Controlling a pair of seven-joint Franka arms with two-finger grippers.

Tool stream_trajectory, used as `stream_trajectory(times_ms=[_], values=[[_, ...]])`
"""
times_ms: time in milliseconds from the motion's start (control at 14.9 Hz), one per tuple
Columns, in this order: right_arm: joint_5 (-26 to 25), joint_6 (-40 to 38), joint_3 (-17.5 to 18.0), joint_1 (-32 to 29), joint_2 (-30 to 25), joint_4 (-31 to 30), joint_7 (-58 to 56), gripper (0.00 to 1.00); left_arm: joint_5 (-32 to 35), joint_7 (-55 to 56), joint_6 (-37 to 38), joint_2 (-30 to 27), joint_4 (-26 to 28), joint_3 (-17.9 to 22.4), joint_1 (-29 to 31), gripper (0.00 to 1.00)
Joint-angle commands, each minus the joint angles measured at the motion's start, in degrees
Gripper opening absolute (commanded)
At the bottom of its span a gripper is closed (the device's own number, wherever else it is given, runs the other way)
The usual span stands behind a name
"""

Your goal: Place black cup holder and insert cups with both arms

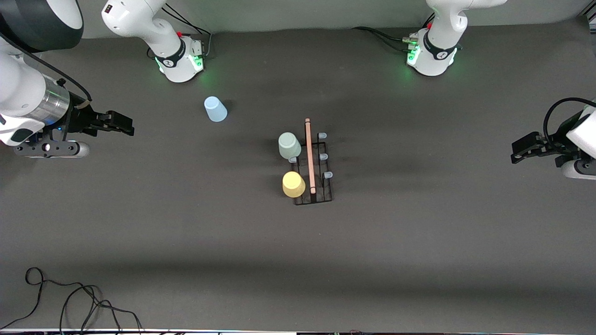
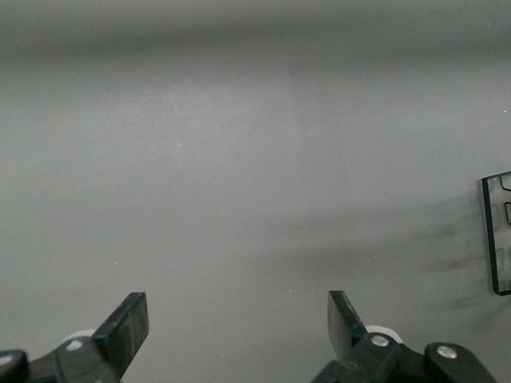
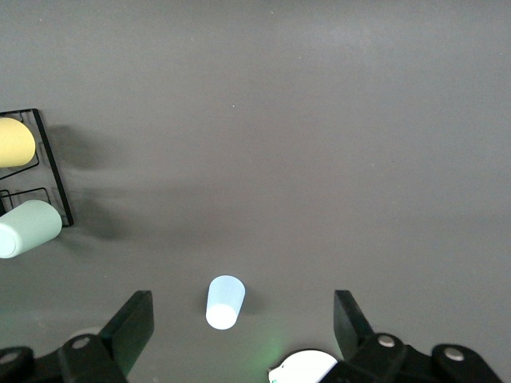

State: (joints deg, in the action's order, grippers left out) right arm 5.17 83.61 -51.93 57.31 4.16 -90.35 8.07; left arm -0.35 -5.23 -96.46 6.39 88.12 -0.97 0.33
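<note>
Black cup holder (image 1: 313, 173) at mid-table, wooden rod handle (image 1: 309, 156) running toward and away from the front camera. Pale green cup (image 1: 289, 145) and yellow cup (image 1: 294, 184) mouth-down on prongs along the side toward the right arm's end, yellow nearer the front camera; three capped prongs (image 1: 323, 156) bare on the side toward the left arm's end. Light blue cup (image 1: 215, 109) mouth-down on the table (image 1: 298, 260), well apart from the holder, nearer the right arm's base (image 1: 179, 58). Right tool (image 1: 122, 124) at the right arm's end of the table, fingers (image 3: 132, 323) spread wide, gripping nothing. Left tool (image 1: 524, 148) at the left arm's end, fingers (image 2: 128, 323) likewise wide apart, empty. Broad bare table between each tool and the holder, and along the edge nearest the front camera, save loose cables (image 1: 70, 300) at the corner toward the right arm's end.
</note>
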Motion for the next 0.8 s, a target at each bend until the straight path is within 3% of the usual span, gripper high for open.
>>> stream_trajectory(times_ms=[0, 268, 737], values=[[-1.57, 0.59, 6.81, -7.18, -1.35, -0.36, -0.78, 1.0, 0.44, 0.22, -0.48, -0.06, 0.13, 0.1, -0.15, 1.0], [-1.66, 0.5, 23.24, -23.09, -1.79, -0.36, -0.78, 1.0, 0.44, -0.31, -0.75, 0.2, 0.13, 0.1, -0.06, 1.0], [-1.66, 0.59, 43.82, -44.98, -2.58, -0.27, -0.78, 1.0, 1.67, -0.84, -0.31, 0.12, 0.13, 0.18, 0.02, 1.0]])
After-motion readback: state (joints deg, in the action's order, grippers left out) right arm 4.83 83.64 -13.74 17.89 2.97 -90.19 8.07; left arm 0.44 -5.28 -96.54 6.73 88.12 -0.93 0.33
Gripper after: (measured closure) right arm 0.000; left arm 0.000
